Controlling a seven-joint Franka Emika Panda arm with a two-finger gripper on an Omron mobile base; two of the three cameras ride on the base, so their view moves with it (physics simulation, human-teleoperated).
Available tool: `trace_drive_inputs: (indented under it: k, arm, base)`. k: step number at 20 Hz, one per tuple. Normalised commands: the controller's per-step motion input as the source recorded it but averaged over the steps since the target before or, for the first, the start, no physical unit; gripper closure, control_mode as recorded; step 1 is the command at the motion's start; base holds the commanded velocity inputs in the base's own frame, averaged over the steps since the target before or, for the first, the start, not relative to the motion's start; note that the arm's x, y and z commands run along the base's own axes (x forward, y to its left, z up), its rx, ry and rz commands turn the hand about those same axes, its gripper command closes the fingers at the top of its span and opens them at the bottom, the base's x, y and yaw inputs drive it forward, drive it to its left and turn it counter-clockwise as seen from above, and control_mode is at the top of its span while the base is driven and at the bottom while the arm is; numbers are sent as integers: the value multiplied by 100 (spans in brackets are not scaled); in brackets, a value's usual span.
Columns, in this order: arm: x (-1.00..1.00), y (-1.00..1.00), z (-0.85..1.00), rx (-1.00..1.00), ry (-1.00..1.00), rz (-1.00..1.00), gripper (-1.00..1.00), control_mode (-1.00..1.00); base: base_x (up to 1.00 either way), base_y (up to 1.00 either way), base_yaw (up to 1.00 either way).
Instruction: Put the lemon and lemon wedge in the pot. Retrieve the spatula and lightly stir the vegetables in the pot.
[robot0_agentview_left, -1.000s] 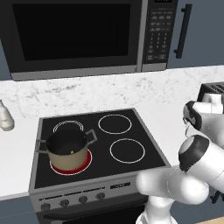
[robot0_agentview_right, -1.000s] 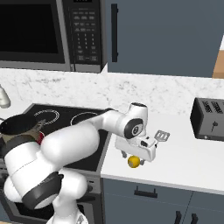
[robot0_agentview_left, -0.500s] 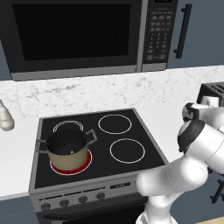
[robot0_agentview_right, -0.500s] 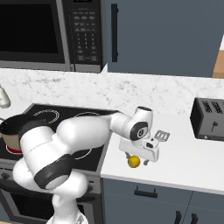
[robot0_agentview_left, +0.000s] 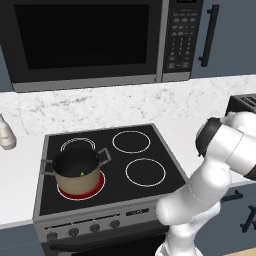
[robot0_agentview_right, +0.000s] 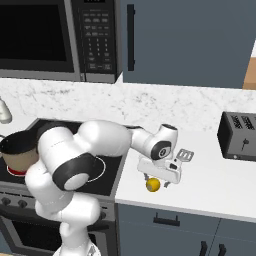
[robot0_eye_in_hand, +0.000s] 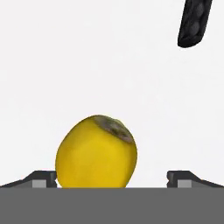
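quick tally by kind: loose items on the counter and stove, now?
lemon: 1
spatula: 1
pot: 1
toaster: 1
bottle: 1
Total: 5

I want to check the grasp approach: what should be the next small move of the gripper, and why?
Probably lower a little further, then close. The open gripper hangs above the small round yellow lemon on the white counter, the fruit between its fingertips but not gripped.
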Motion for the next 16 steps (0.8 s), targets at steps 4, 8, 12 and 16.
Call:
trace_drive_inputs:
  k: [4, 8, 12, 16]
  arm:
    - [23, 0, -31, 4, 0, 6, -100, -100]
    - [2, 0, -33, 0, 0, 0, -100, -100]
    - [-9, 10, -20, 0, 0, 0, -100, -100]
    - [-22, 28, -4, 2, 0, 1, -100, -100]
  base:
    - [0, 0, 0]
    - [0, 0, 0]
    - [0, 0, 0]
    - [0, 0, 0]
